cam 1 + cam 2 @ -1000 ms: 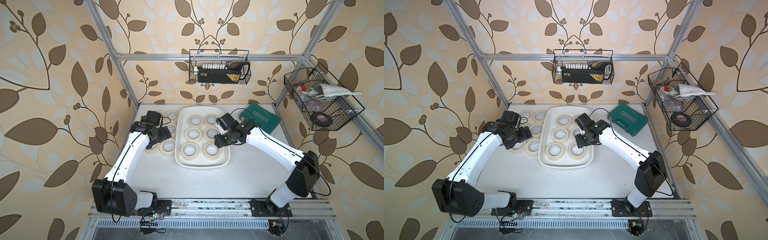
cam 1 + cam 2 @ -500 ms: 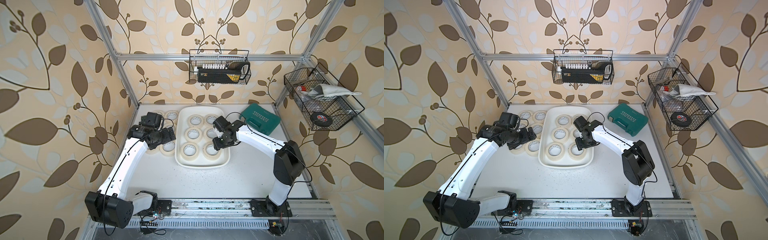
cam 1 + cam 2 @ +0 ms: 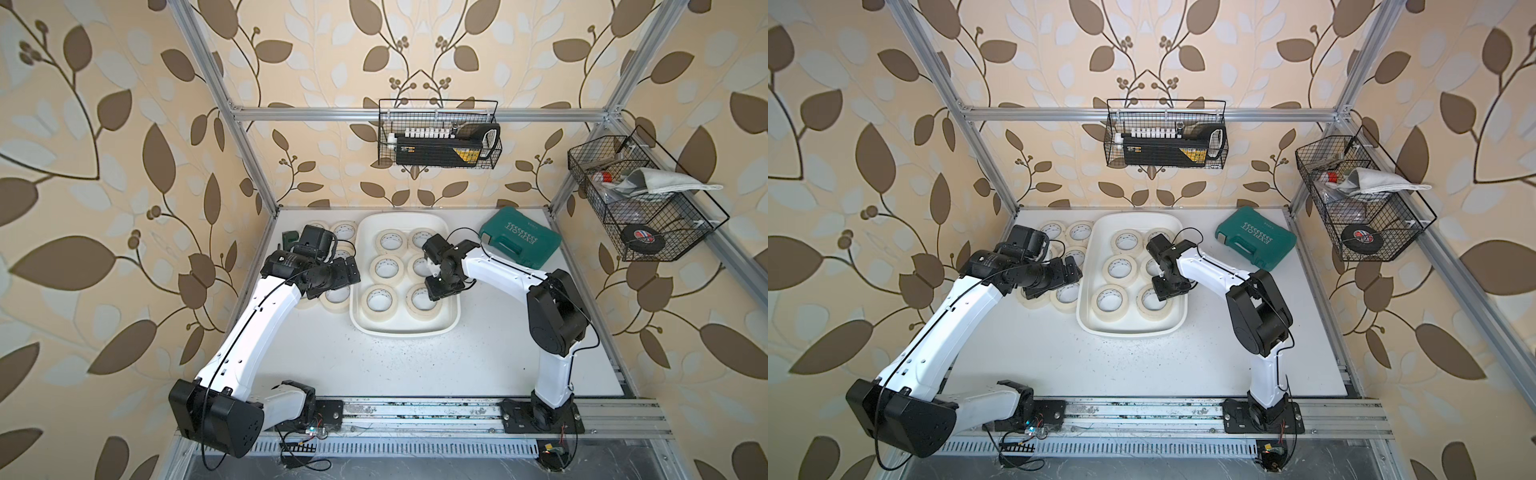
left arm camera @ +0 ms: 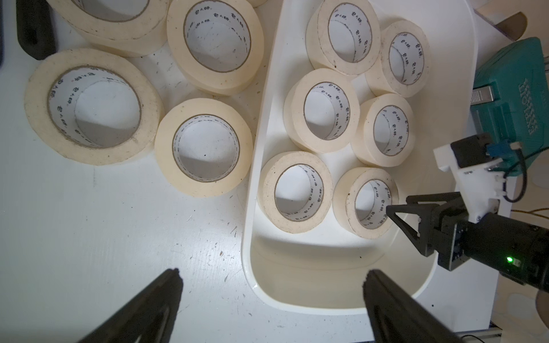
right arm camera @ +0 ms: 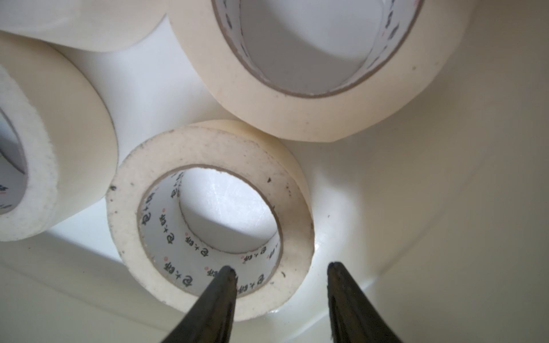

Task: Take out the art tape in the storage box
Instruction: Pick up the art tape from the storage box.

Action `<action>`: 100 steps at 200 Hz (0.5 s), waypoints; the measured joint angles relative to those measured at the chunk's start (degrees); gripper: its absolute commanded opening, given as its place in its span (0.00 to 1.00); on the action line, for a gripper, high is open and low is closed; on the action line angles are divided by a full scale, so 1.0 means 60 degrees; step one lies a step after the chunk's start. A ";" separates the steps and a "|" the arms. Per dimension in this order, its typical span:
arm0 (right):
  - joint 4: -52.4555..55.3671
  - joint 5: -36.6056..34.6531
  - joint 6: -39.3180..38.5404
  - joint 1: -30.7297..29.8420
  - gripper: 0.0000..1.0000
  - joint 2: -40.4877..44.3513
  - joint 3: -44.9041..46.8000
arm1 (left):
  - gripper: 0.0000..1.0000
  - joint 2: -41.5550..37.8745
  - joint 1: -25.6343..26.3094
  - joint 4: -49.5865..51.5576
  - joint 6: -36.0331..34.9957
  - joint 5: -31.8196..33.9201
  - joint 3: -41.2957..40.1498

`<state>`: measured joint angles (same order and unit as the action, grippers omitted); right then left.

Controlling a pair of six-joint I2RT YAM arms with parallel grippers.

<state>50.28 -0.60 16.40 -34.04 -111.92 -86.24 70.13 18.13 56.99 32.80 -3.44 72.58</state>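
Art tape (image 3: pixel 386 270) is split between two places: six cream rolls lie flat in the storage box (image 3: pixel 405 332), in two rows, and several more rolls (image 3: pixel 338 297) sit on the table (image 3: pixel 415 365) just beside the box's left wall. So the emptying looks partly done.

The step in hand appears to be a pick by the right gripper (image 5: pixel 279 267) on the near right-hand roll (image 5: pixel 208 145). Its jaws are apart and straddle the ring's wall: one finger is down over the printed core, while the other is outside the roll with a sliver of box floor showing between them. Nothing is clamped yet. The next move probably calls for closing on that wall, then lifting straight up, since the neighbouring roll (image 5: pixel 297 112) lies close and the box wall is near.

The left gripper (image 4: pixel 271 270) hangs spread wide over the box's left wall and holds nothing.

Only the right wrist view shows how the fingers sit on the ring. In both top views the black wrist (image 3: pixel 1167 291) covers that spot. The left wrist view gives a side look at the right gripper's tips at the roll's edge (image 4: pixel 365 202). The top views alone show both whole arms and the teal case (image 3: pixel 519 237), well clear of the work.
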 measured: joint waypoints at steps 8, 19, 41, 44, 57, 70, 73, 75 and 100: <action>-0.0018 0.0004 0.0000 0.0000 0.50 -0.0066 -0.0040 | 0.99 0.0000 0.0029 -0.0022 0.0000 0.0000 0.0000; -0.0036 0.0004 0.0004 0.0011 0.50 -0.0153 -0.0076 | 0.99 0.0000 0.0062 -0.0025 0.0000 -0.0004 0.0000; -0.0113 0.0040 0.0000 0.0015 0.48 -0.0328 -0.0142 | 0.99 0.0015 0.0160 -0.0102 0.0004 -0.0018 0.0000; -0.0113 0.0047 0.0000 0.0015 0.48 -0.0346 -0.0142 | 0.99 0.0022 0.0189 -0.0117 0.0004 -0.0018 0.0000; -0.0138 0.0073 0.0000 0.0015 0.46 -0.0382 -0.0146 | 0.99 0.0047 0.0248 -0.0178 0.0004 -0.0022 0.0000; -0.0164 0.0080 0.0004 0.0029 0.45 -0.0419 -0.0146 | 0.99 0.0087 0.0302 -0.0215 0.0007 -0.0022 0.0000; -0.0171 0.0084 0.0007 0.0029 0.45 -0.0423 -0.0146 | 0.99 0.0098 0.0310 -0.0229 0.0007 -0.0029 0.0000; -0.0175 0.0091 0.0000 0.0033 0.44 -0.0433 -0.0146 | 0.99 0.0106 0.0313 -0.0240 0.0007 -0.0029 0.0000; -0.0226 0.0109 0.0011 0.0073 0.35 -0.0517 -0.0168 | 0.99 0.0171 0.0433 -0.0302 0.0015 -0.0025 0.0000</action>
<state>48.93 0.05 16.47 -33.61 -115.02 -87.24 71.16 20.73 55.18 32.88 -3.60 72.58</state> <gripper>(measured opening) 0.404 0.988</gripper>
